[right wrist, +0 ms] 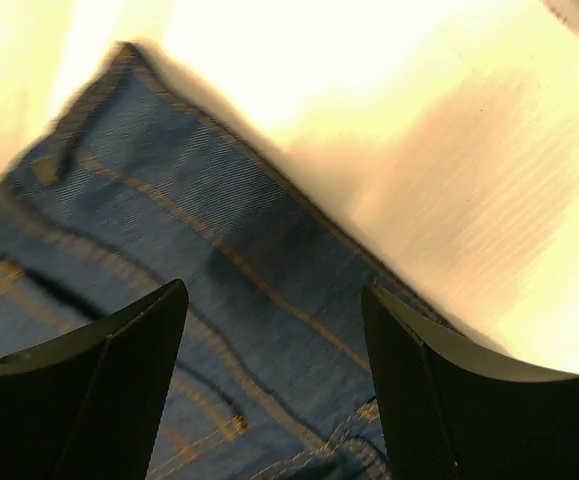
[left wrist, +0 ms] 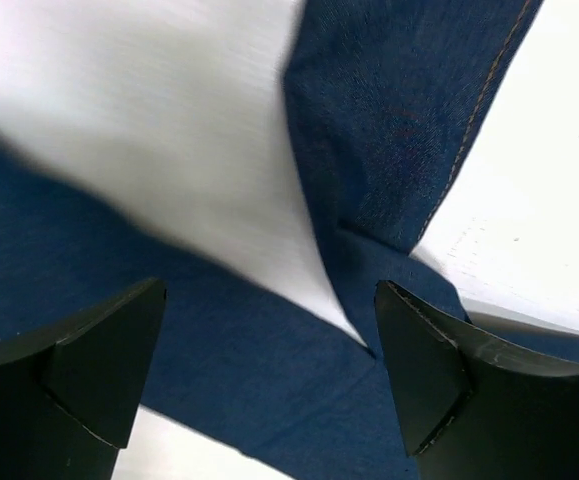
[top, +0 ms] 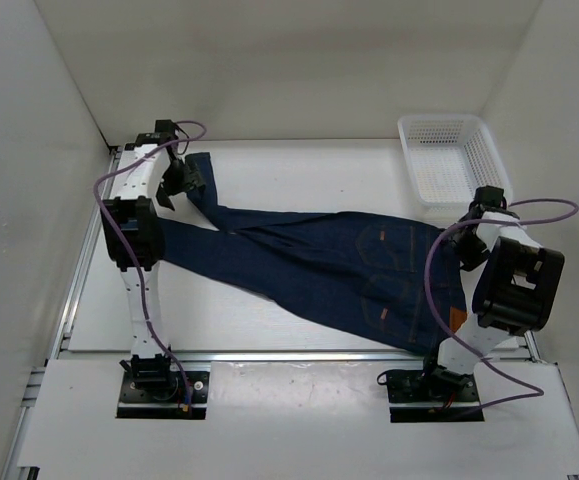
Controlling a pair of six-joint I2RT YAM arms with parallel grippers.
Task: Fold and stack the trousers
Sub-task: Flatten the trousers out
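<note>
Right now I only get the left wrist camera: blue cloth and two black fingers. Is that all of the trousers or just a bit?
Observer: Just the legs. From above, the dark navy denim jeans lie spread across the white table, legs by the left gripper, waistband at the right side.
Operator: What's the other arm doing?
Observer: The right gripper hangs over the waistband's orange stitching, jaws open, holding nothing.
Operator: Anything else up there?
Observer: A white plastic mesh basket stands at the far right corner, past the waistband.
</note>
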